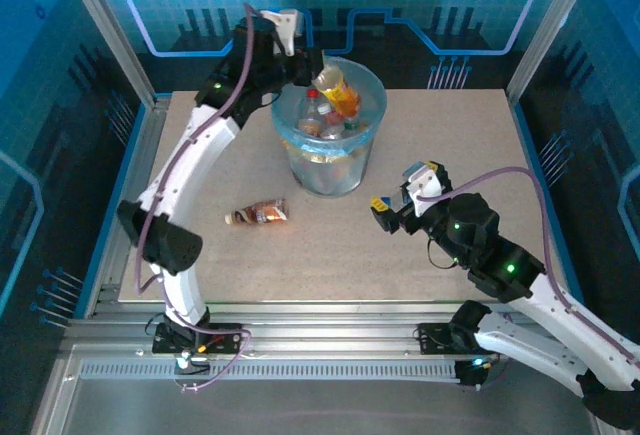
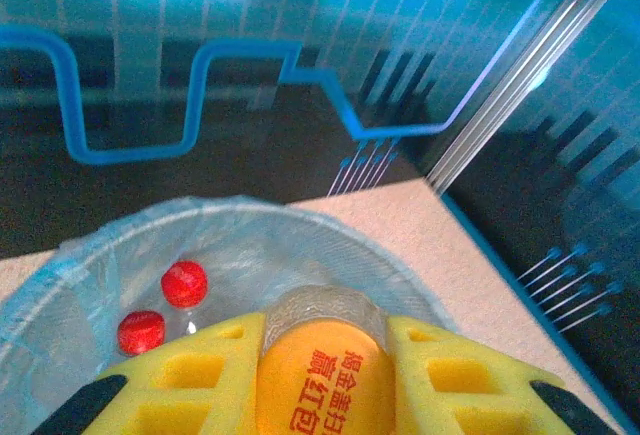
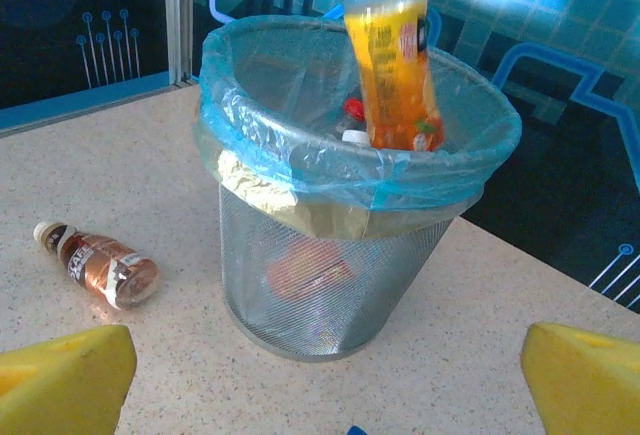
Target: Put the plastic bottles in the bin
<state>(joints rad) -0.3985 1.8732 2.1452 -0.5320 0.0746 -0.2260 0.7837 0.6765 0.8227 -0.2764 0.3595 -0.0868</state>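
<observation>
Orange bottle (image 1: 337,91) clamped over one bin (image 1: 330,170); one brown bottle (image 1: 260,214) outside.

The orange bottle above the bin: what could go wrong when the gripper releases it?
The orange bottle, held by the left gripper, hangs tilted over the bin; dropped, it may bounce off the bottles already inside. The brown bottle lying on the table may roll when grasped.
</observation>
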